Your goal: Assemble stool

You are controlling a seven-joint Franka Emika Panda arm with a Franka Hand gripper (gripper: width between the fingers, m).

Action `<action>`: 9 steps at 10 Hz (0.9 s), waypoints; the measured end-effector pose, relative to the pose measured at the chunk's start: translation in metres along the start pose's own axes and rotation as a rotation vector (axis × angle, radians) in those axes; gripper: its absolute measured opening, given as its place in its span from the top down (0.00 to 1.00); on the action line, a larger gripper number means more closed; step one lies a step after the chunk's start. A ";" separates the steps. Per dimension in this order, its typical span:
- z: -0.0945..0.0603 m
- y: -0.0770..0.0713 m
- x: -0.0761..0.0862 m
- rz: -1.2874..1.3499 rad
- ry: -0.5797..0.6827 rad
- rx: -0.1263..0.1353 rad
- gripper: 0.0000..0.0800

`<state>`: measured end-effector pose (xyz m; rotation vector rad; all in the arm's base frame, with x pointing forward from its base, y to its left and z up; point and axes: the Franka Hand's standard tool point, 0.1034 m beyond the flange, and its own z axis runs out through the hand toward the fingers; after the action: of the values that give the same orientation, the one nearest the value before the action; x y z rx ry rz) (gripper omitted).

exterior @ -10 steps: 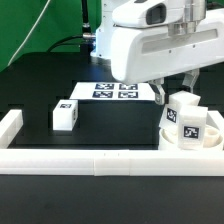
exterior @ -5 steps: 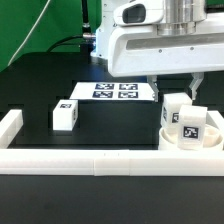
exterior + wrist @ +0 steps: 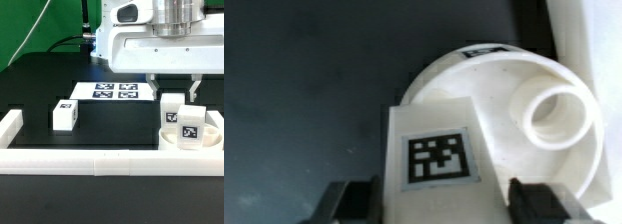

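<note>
The white round seat lies against the rail at the exterior view's right. In the wrist view the seat shows an open socket hole. One tagged white leg stands on it. A second leg stands upright on the seat just behind, and my gripper is shut on it from above. In the wrist view this leg fills the gap between the dark fingers, at my gripper. A third leg lies loose on the table at the left.
The marker board lies flat behind the middle of the table. A long white border rail runs along the front, with a short raised end at the left. A green backdrop and cables are at the back.
The hand has swung from a tilted pose to square-on above the seat. The gripped leg has turned with it. The jaws' spacing has not changed.
</note>
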<state>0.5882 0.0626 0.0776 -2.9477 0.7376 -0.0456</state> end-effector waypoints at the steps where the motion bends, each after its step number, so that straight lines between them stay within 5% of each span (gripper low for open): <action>1: 0.000 -0.002 -0.005 0.127 -0.009 0.009 0.57; 5: 0.001 -0.009 -0.012 0.585 -0.053 0.036 0.57; 9: 0.001 -0.013 -0.015 0.984 -0.086 0.028 0.57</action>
<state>0.5806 0.0812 0.0777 -2.2144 2.0052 0.1433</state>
